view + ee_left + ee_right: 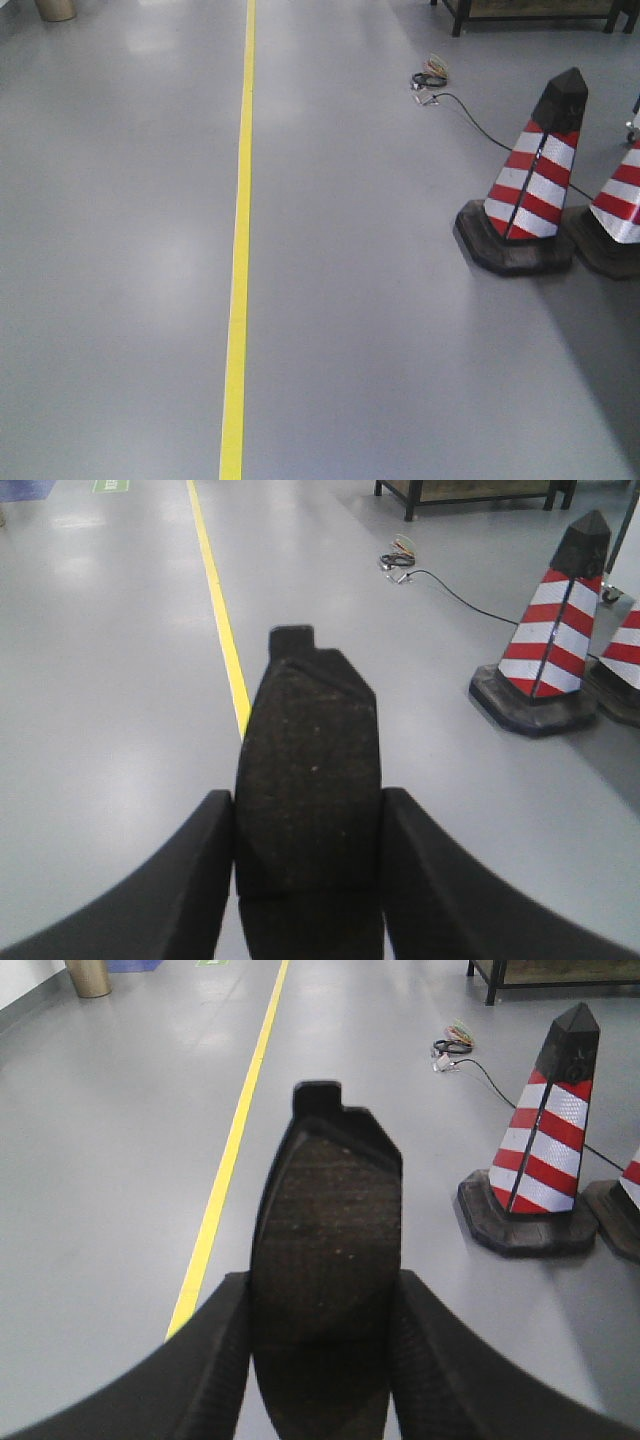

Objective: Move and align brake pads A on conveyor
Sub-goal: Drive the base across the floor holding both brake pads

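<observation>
Glossy grey floor [400,380] showed soft light reflections. Along it ran yellow line [238,260]. Two red-white striped cones [530,190] on black bases stood right; black cable [480,125] trailed behind. Dark bench frame [530,12] at far edge.

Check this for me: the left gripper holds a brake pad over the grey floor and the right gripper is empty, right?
Not quite. The right gripper is empty: the right wrist view shows only its own closed fingers. The left gripper does not hold a brake pad over the grey floor.
</observation>
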Controlling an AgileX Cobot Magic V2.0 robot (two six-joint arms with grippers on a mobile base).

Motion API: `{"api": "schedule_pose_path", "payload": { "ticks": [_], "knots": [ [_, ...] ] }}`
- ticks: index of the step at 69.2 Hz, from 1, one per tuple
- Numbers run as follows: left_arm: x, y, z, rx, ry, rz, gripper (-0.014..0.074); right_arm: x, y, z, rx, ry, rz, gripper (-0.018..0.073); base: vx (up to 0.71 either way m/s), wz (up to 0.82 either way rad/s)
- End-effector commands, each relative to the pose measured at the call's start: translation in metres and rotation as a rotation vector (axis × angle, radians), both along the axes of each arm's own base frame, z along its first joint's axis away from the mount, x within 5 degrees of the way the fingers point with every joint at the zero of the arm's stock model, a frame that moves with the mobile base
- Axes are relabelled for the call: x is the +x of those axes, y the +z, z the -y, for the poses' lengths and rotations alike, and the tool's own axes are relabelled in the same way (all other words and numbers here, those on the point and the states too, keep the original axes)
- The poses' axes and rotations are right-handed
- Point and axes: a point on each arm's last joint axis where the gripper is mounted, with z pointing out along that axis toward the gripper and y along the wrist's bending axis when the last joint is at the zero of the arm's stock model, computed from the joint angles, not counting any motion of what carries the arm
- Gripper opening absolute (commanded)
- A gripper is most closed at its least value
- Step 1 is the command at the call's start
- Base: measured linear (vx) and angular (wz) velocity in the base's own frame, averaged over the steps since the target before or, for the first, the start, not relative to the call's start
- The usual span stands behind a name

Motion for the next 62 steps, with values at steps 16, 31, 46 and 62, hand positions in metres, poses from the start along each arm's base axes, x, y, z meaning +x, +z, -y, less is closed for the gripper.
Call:
{"api": "schedule_pose_path", "payload": {
  "ticks": [16,31,46,62],
  "knots": [
    [0.002,0.0161,0.0008,-0.025,-0.007,0.105,-0.0006,0.0022,0.0171,0.0021,0.002,-0.027,0.117,-0.0005,0.75,-0.01],
    [0.002,0.0161,0.0008,-0.025,-0.007,0.105,-0.0006,0.0022,0.0171,0.0021,0.002,-0.027,0.117,-0.0005,0.7,-0.02],
    [0.002,0.0161,0.0008,-0.025,-0.007,0.105,-0.0006,0.0022,0.0171,0.0021,0.002,-0.027,0.117,-0.0005,0.63,-0.06],
    [0.002,0.0161,0.0008,-0.025,-0.007,0.105,-0.0006,0.0022,0.0171,0.0021,0.002,-0.027,0.117,-0.0005,0.56,-0.03]
  ]
}}
